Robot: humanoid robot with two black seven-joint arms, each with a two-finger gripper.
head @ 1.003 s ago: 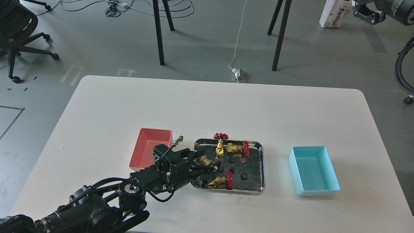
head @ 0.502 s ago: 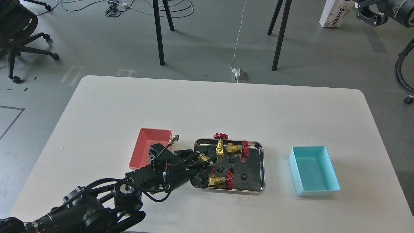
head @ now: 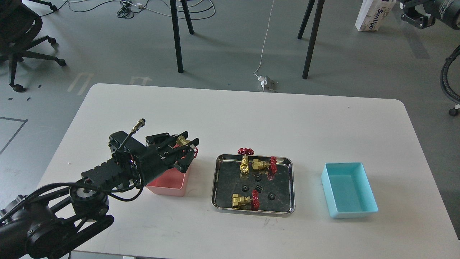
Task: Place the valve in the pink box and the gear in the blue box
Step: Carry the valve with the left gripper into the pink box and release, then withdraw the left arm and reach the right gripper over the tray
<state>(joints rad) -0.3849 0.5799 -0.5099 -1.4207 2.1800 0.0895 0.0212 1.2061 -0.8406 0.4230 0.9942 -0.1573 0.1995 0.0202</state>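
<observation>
My left gripper (head: 187, 144) is shut on a brass valve (head: 184, 141) with a red handwheel and holds it above the pink box (head: 169, 182), whose near wall shows below my arm. Three more valves lie in the steel tray (head: 289, 180): two at the back (head: 245, 159) (head: 264, 165) and one at the front (head: 245, 201). Several small black gears (head: 258, 189) lie in the tray's middle. The blue box (head: 348, 194) stands empty at the right. My right gripper is out of view.
The white table's far edge runs behind the tray, with table legs and cables on the floor beyond. A black office chair (head: 21, 36) stands at the far left. Another robot's dark arm (head: 427, 10) shows at the top right.
My left gripper has lifted a valve out of the tray's left side and carried it left and up, over the pink box. The tray's other parts have not moved.
</observation>
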